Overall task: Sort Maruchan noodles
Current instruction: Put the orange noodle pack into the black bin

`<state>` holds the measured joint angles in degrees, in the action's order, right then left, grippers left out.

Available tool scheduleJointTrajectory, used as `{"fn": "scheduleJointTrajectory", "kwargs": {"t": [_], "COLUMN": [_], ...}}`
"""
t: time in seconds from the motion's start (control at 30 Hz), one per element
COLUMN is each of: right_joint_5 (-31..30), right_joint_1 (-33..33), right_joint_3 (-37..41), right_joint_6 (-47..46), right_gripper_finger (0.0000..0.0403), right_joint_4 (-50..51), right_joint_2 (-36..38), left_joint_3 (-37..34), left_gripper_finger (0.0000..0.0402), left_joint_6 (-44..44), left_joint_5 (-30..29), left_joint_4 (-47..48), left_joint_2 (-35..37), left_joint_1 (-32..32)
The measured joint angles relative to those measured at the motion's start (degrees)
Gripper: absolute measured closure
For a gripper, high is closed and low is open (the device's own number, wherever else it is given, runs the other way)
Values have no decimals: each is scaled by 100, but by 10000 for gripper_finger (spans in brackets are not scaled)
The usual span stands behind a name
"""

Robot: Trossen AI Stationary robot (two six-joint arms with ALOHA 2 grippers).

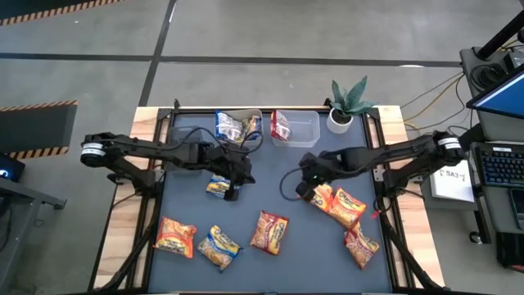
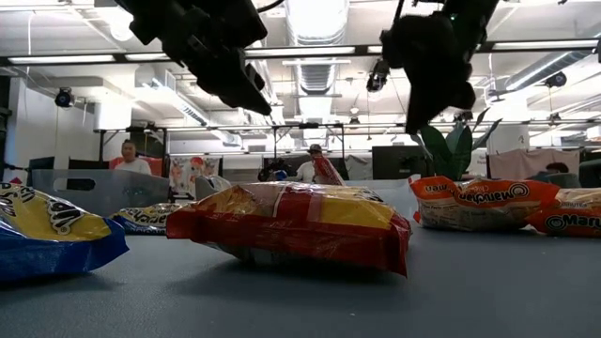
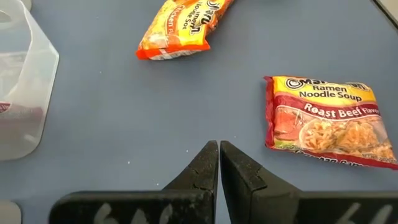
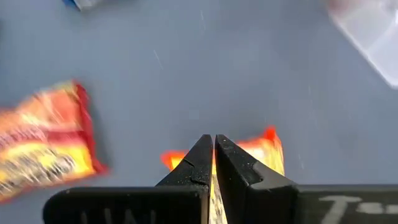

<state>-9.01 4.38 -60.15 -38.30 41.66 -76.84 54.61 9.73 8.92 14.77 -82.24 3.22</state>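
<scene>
The right gripper (image 4: 214, 144) is clenched and empty above an orange noodle packet (image 4: 268, 149) near the bench (image 1: 270, 176) middle; the left gripper (image 3: 219, 151) hangs clenched and empty. The packets look light, crinkly and slippery, best pinched at a sealed edge. Only the high view shows the two clear tubs (image 1: 296, 128) already holding packets; only the left wrist view lets "Roast Beef" be read on one packet (image 3: 326, 121).

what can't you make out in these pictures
- Packet under the right tool: right wrist view, fingers hide most of it, so its label cannot be read.
- Contents of the two tubs: high view, too small to count.
- Blue packet: low view, cut by the left edge.
</scene>
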Motion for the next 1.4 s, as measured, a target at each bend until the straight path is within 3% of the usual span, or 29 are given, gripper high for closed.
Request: {"fn": "scheduleJointTrajectory", "kwargs": {"t": [0.27, 0.47, 0.63, 0.93, 1.17, 1.4], "right_joint_5": [8, 267, 603, 450, 447, 247], "right_joint_1": [278, 339, 339, 537, 676, 676], "right_joint_3": [-1030, -1554, -1748, -1726, -1724, -1721], "right_joint_6": [-72, -610, -976, -859, -910, -1094], "right_gripper_finger": [394, 383, 321, 184, 133, 116], "right_joint_4": [1955, 2621, 2665, 2561, 2551, 2576], "right_joint_2": [-1064, -1513, -1595, -1728, -2156, -2350], "left_joint_3": [0, 0, -13, -137, -151, -151], "left_gripper_finger": [402, 402, 402, 402, 402, 402], "left_joint_6": [11, 32, 31, -212, -230, -274], "left_joint_5": [1, 1, 1, -503, -762, -850], "left_joint_4": [23, -22, -25, -172, -225, -236], "left_joint_2": [0, 0, -2, -7, -7, -7], "left_joint_1": [0, 0, -2, -2, -2, 0]}}
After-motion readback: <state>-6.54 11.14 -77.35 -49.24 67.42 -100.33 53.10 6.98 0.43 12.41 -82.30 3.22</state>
